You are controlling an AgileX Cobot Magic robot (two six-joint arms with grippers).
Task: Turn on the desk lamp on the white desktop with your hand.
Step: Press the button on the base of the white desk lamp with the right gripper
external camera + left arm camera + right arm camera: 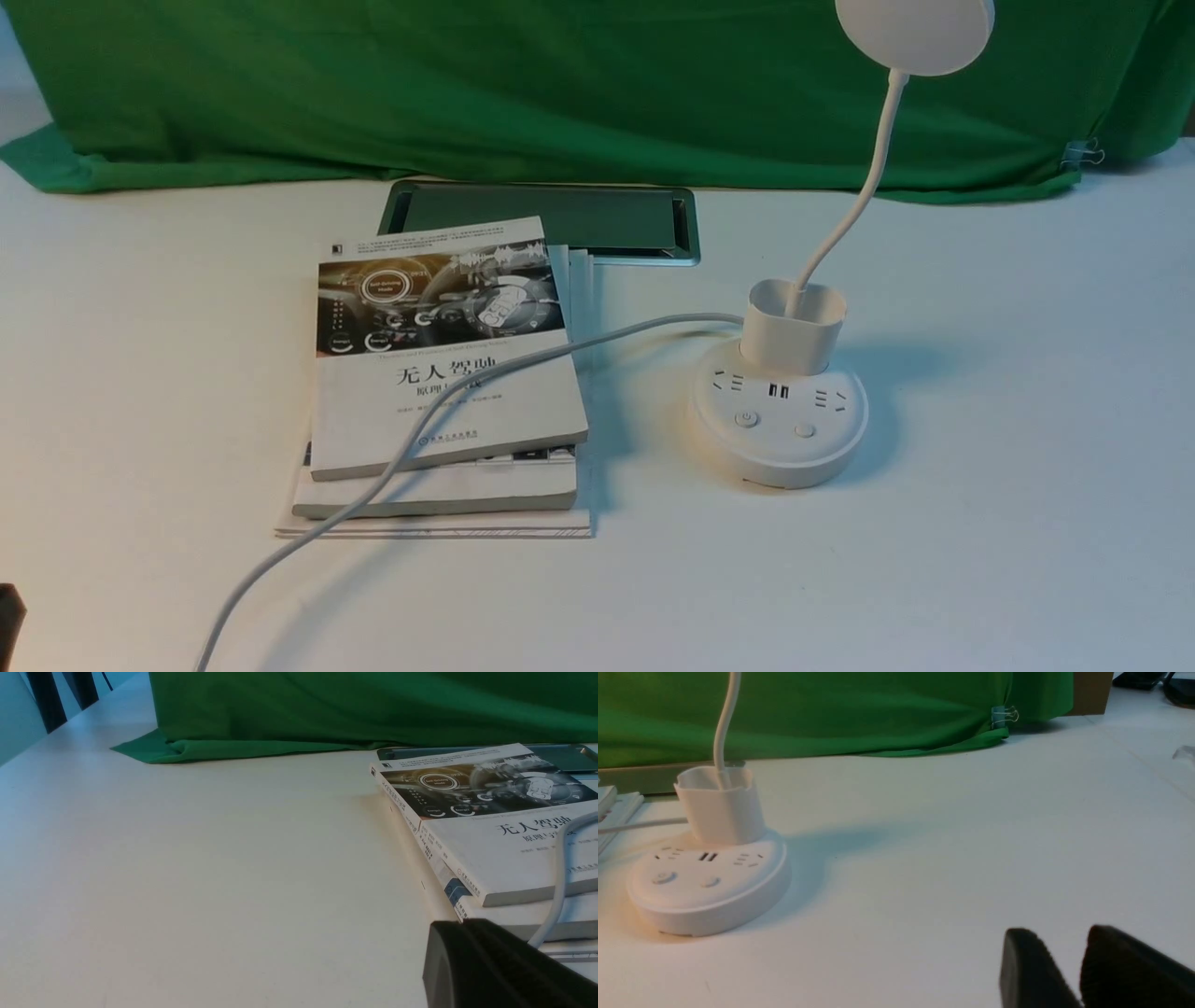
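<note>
On the white desktop (980,485), right of centre, the desk lamp (780,429) is standing upright, its cord (691,319) trailing across a stack of books (373,401). The right gripper (1064,952) is hovering low, well apart from the lamp's base, its fingers seemingly parted by a slim gap and gripping nothing. The left gripper (472,956) is sitting near the books; it is clenched on nothing.

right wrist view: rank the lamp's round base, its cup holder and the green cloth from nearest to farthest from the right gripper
1. Round base, on the white desktop, nearest the right gripper.
2. Cup holder, standing on the base's rear.
3. Green cloth, behind the lamp, farthest.
</note>
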